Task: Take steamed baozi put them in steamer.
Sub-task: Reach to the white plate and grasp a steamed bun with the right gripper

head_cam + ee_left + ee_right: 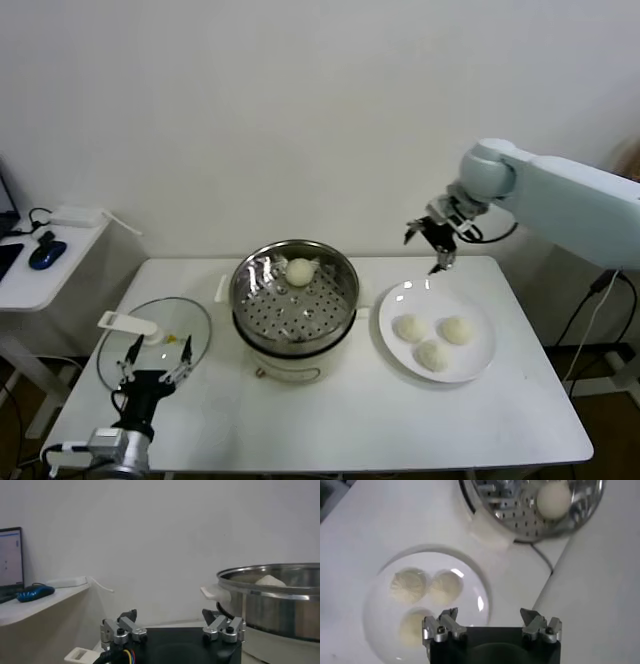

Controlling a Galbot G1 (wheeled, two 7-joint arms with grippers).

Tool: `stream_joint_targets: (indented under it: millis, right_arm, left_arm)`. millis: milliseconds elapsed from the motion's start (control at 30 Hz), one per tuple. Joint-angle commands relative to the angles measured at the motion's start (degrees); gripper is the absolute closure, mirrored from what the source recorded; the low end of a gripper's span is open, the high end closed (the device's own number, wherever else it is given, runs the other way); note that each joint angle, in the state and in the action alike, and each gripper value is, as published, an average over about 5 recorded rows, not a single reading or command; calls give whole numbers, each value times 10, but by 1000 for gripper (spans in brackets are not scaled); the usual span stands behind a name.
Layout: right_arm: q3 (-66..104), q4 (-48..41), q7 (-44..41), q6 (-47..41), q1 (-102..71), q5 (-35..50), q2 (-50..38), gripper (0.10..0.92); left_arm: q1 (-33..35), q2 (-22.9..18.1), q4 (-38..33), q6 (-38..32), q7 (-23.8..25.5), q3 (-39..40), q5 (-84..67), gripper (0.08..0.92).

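Note:
The steamer [295,330] stands mid-table, a shiny steel pot on a white base, with one cream-white baozi [299,271] on its perforated tray. Three more baozi [410,327] [456,330] [433,356] lie on the white plate [400,298] to its right. My right gripper [432,248] hangs open and empty in the air above the plate's far edge; its wrist view looks down on the plate [380,575], the three buns [408,584] and the pot's bun [554,499]. My left gripper [157,352] hangs open and empty in the air at the table's front left, above the glass lid.
A round glass lid [190,322] with a white handle lies left of the steamer. A side table [45,270] with a blue mouse [46,255] stands at the far left. Bare tabletop [360,420] runs along the front edge.

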Motion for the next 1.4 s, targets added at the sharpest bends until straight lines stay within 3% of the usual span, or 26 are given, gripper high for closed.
stream_joint_targets:
  millis: [33,767,1400]
  right_arm:
    - [3,-19,9,-102,-73,66,-63,203]
    - [82,-185,17,-103,-205,16,118,203]
    - [119,-264,12,-82,-241,-28,170,203]
  left_arm:
    - [1,0,-3,1,0,0,2,177]
    - [7,4,4,-1,0,-3,6,177]
    - [-8,1,7,7,0,5,8,177]
